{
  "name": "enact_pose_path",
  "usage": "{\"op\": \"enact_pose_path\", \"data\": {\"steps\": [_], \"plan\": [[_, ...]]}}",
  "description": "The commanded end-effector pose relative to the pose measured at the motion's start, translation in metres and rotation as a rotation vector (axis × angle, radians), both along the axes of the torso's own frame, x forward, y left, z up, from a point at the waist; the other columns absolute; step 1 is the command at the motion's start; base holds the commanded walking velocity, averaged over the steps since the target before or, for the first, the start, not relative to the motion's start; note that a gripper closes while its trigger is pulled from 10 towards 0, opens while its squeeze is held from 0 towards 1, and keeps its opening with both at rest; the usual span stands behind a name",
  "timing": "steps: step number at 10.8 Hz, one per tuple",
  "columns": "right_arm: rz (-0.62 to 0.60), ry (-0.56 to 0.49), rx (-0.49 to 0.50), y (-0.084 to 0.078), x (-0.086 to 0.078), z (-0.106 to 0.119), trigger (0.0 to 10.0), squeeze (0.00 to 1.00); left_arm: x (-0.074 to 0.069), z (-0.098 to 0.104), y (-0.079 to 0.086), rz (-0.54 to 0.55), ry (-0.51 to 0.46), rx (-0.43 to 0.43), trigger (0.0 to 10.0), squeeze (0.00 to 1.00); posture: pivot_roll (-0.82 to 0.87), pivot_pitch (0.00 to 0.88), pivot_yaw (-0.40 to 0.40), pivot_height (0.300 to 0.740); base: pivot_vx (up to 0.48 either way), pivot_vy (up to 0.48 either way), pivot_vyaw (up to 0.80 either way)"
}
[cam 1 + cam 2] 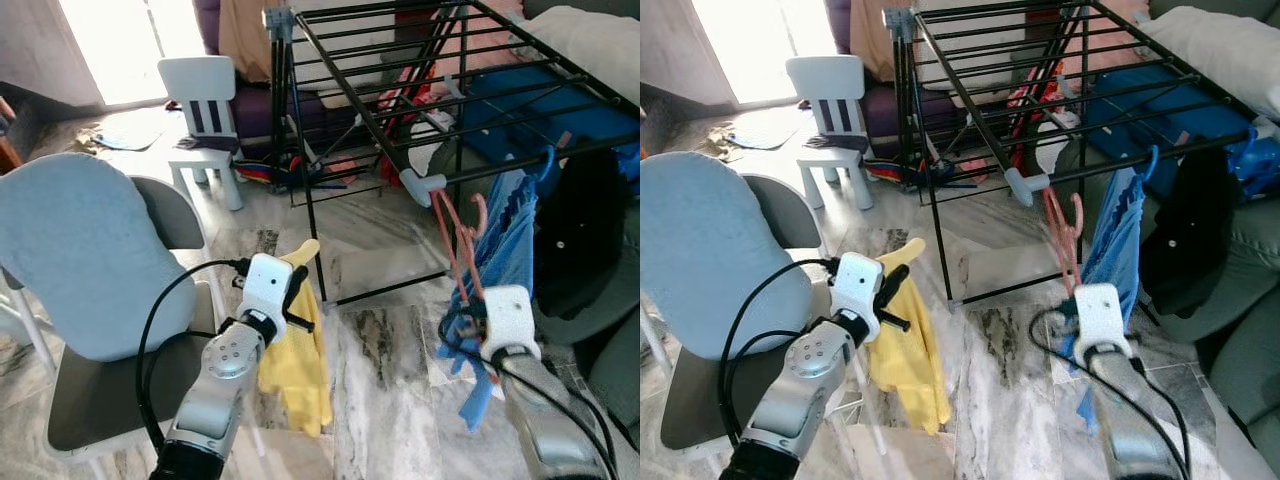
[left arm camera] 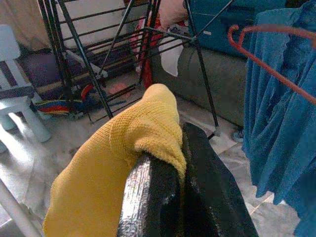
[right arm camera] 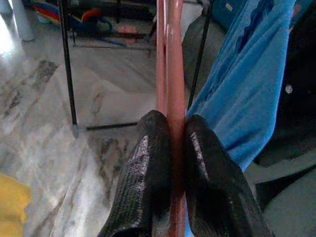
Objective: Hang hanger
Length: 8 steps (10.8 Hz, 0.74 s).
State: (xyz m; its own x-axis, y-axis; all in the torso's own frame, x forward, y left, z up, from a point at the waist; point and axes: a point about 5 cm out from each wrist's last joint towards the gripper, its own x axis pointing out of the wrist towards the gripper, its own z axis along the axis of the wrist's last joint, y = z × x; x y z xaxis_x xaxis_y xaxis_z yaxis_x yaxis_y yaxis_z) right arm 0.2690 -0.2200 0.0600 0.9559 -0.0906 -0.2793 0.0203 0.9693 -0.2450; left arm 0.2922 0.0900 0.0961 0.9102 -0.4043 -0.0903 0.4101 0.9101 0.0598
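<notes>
Presently right claw (image 3: 170, 148) clamps thin pink plastic hanger (image 1: 455, 240), hook raised toward black metal drying rack (image 1: 420, 90); left claw (image 2: 180, 168) pinches yellow knitted cloth (image 1: 300, 370) aside.

A lived-in room of a home is shown, used for drying laundry. A marbled tile floor (image 1: 390, 350) is seen throughout. A black metal clothes-drying rack (image 1: 420, 90) is set up at the far right, with a blue garment (image 1: 510, 240) hung from its near rail and a black garment (image 1: 1185, 235) beside it. A child's white chair (image 1: 205, 125) is placed at the far left, near bright daylight admitted through a doorway or window (image 1: 120, 45). A grey chair with a pale blue cushion (image 1: 85, 255) is seen at the near left. A purple sofa (image 1: 250, 100) piled with clothing is visible behind the rack, and grey upholstery (image 1: 1240, 370) at the near right.
</notes>
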Motion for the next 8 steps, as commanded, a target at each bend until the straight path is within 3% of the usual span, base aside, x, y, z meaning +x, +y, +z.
{"op": "enact_pose_path", "data": {"steps": [1, 6, 8], "plan": [[0.013, -0.022, 0.000, 0.003, 0.001, 0.008, 10.0, 0.00, 0.003, 0.006, -0.001, -0.001, -0.035, 0.008, 10.0, 0.00, -0.19, 0.000, 0.033, 0.740, 0.000, 0.000, 0.00], [0.044, -0.017, 0.018, 0.017, 0.005, 0.014, 10.0, 0.00, 0.003, 0.006, -0.001, 0.000, -0.034, 0.021, 10.0, 0.00, -0.19, 0.000, 0.035, 0.740, 0.000, 0.000, 0.00], [0.051, -0.015, 0.020, 0.020, 0.005, 0.015, 10.0, 0.00, 0.002, 0.009, -0.002, -0.029, -0.046, -0.013, 10.0, 0.00, -0.19, 0.000, 0.036, 0.740, 0.000, 0.000, 0.00]]}}
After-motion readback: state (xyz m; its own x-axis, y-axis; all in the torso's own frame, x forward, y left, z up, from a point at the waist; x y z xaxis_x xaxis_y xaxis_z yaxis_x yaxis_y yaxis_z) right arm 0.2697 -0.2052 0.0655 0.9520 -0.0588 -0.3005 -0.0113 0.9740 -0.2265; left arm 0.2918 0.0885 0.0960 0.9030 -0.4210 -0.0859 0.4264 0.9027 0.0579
